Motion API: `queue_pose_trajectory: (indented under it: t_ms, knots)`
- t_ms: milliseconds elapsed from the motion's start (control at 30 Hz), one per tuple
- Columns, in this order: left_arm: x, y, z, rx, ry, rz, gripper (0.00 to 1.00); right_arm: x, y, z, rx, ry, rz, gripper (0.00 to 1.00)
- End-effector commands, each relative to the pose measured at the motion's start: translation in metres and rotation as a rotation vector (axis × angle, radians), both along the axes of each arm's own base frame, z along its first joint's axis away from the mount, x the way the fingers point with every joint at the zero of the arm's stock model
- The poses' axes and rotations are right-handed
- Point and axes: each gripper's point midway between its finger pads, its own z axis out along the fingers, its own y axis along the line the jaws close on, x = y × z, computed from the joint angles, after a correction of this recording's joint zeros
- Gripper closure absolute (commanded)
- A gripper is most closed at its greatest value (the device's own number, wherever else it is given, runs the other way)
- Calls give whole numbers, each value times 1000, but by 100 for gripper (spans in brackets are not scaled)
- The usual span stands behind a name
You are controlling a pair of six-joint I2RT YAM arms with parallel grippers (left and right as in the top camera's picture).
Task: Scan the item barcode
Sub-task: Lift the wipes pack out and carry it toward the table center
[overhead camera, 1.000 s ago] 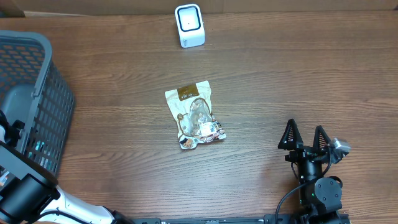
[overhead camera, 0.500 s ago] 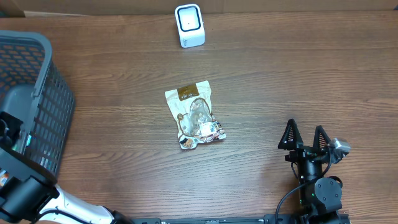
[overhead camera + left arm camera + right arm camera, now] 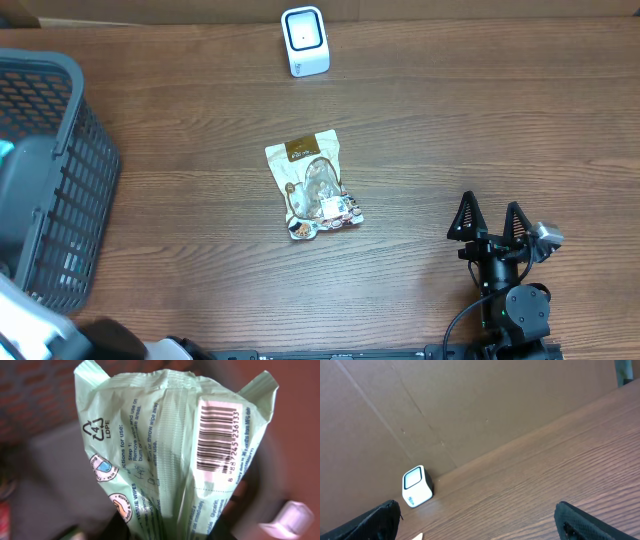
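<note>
At the far left, the grey basket (image 3: 60, 70) now has less of the left arm (image 3: 40, 335) over it than a second ago. The left gripper (image 3: 172, 527) is clamped on a pale green wipes packet (image 3: 165, 460), held up close to the wrist camera with its barcode (image 3: 217, 440) showing. At centre the snack pouch (image 3: 312, 186) and, top centre, the white scanner (image 3: 304, 41) are unchanged. Lower right, the right gripper (image 3: 490, 220) stays with its jaws apart and empty.
</note>
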Motion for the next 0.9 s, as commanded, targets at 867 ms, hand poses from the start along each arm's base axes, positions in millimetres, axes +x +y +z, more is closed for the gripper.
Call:
queue_pose_trajectory:
  t_ms: [867]
  knots:
    - [25,-341,-176,50,495,-833,90,0,0,-1,-3,-5,3,0]
